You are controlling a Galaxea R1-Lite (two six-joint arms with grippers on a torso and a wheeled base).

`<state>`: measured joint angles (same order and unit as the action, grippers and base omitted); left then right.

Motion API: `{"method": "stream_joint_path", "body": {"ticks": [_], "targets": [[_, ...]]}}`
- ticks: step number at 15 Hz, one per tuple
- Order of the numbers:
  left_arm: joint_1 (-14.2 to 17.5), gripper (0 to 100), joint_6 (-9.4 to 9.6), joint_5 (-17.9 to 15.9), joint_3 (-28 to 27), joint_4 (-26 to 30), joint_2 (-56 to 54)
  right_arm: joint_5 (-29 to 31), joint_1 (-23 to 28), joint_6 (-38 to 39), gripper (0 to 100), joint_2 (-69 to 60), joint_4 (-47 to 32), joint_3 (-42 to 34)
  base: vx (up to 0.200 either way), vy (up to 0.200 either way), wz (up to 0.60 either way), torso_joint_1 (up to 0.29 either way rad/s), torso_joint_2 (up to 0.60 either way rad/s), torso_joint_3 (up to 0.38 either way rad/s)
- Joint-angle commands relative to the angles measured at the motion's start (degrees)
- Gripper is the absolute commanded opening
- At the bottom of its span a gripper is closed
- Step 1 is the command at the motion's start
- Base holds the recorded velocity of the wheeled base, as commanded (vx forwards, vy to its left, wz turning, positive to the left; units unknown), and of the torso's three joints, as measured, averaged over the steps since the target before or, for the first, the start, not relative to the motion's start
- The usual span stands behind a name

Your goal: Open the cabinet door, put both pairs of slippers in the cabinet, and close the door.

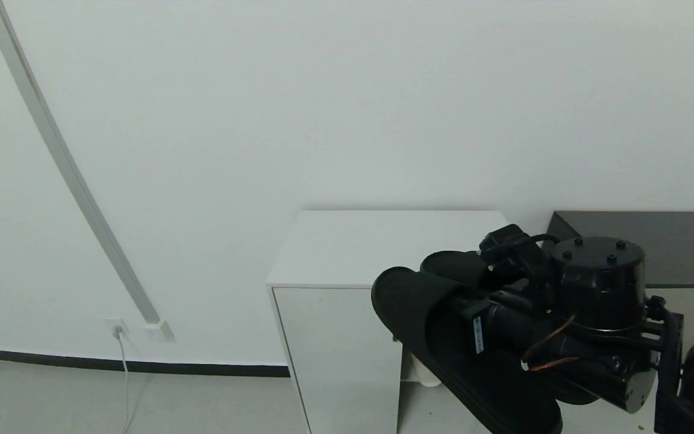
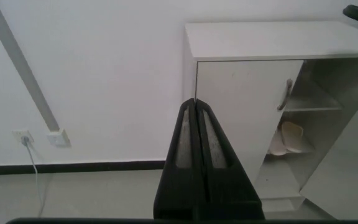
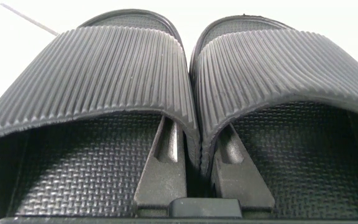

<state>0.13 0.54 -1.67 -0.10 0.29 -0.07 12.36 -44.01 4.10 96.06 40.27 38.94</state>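
Note:
The white cabinet (image 1: 383,247) stands against the wall. Its left door (image 2: 241,118) is closed, and the right side is open, showing shelves. A pale pair of slippers (image 2: 289,138) rests on a lower shelf and peeks out in the head view (image 1: 424,369). My right gripper (image 3: 197,124) is shut on the black pair of slippers (image 1: 431,319), its fingers (image 3: 166,155) tucked under the ribbed straps (image 3: 123,68) and pinching both together. They hang in front of the cabinet's open right side. My left gripper (image 2: 196,106) is shut on nothing, held off to the cabinet's left.
A dark grey countertop (image 1: 654,241) adjoins the cabinet on the right. On the wall to the left are a slanted conduit (image 1: 70,169) and a socket with a cable (image 1: 119,331). Bare floor (image 1: 142,404) lies left of the cabinet.

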Motion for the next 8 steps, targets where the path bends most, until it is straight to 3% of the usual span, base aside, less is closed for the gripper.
{"method": "stream_joint_path", "body": {"ticks": [1,7,8], "targets": [[-0.05,0,-0.01,0.09,-0.08,-0.03,0.07,-0.06,-0.03,0.03,0,-0.26,0.08,-0.26,0.000,-0.200,0.00,0.002,0.00,0.002],[-0.05,0,-0.10,0.09,0.01,-0.03,0.07,0.56,0.33,-0.05,0,0.09,0.08,-0.70,0.000,-0.200,0.00,0.003,0.00,0.002],[-0.05,0,-0.10,0.09,-0.08,-0.03,0.07,0.56,0.33,-0.05,0,0.00,0.08,-0.88,0.000,0.000,0.00,0.000,0.00,0.000]]}}
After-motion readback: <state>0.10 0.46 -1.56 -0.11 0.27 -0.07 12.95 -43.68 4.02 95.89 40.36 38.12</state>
